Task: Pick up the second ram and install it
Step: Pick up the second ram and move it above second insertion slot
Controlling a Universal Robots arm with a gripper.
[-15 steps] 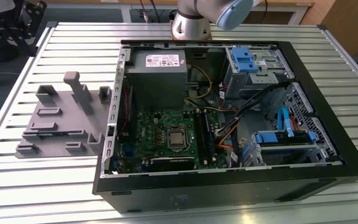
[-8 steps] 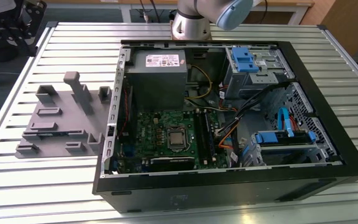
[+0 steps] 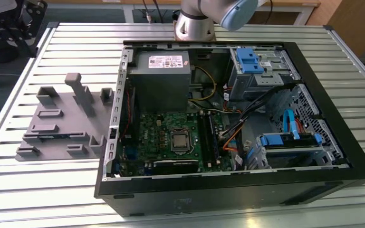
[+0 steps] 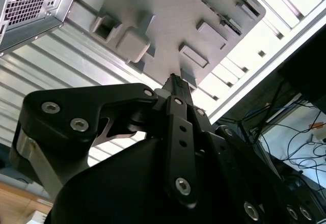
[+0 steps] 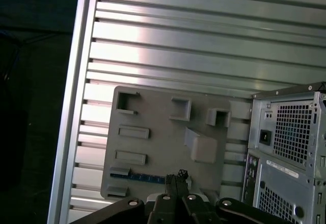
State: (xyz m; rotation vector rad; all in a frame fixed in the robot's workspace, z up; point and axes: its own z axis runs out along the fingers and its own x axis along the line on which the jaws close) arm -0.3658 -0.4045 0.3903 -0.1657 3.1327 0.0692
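Note:
The second ram [image 5: 138,177], a slim stick with a blue strip, lies in a slot along one edge of the grey fixture block [image 5: 163,137]. In the exterior view the ram [image 3: 43,137] shows as a dark strip near the block's front left. My gripper [image 5: 179,176] hangs high above the block, its tips close beside the ram's end in the first wrist view. The fingers [image 4: 174,84] are pressed together with nothing between them. The open computer case [image 3: 233,180] holds the green motherboard [image 3: 169,128] with its long black slots [image 3: 206,137].
The fixture block [image 3: 62,123] stands on the ribbed aluminium table [image 3: 43,190] at the exterior view's left, beside the case. Cables, blue drive cages [image 3: 252,61] and the power supply [image 3: 160,76] crowd the case. The arm's base [image 3: 194,26] stands behind it.

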